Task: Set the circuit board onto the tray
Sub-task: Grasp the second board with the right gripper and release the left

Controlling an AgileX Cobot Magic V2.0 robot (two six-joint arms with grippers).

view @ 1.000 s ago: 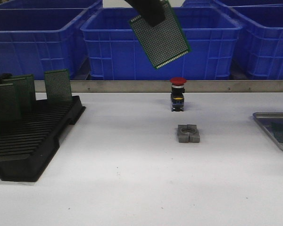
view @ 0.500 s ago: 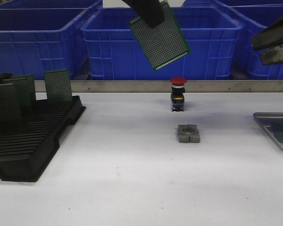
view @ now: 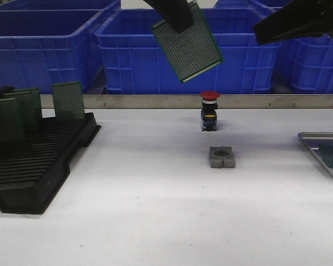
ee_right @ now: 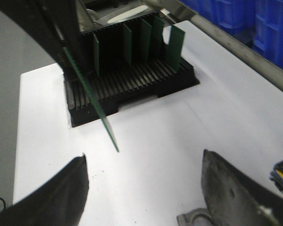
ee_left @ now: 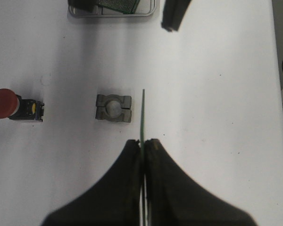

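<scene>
Left gripper (ee_left: 142, 143) pinches circuit board (view: 187, 43) aloft mid-table, tilted; right gripper (ee_right: 144, 188), spread wide and empty, faces it, nearer the tray (view: 313, 145).

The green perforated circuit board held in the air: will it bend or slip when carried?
The green perforated circuit board probably stays stiff: its edge looks straight in the wrist view. It seems thin and light. Pinched only at one edge by the left end effector, it might pivot.

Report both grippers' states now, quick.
Left gripper: shut on the circuit board, held up in the air.
Right gripper: open, holding nothing.
</scene>
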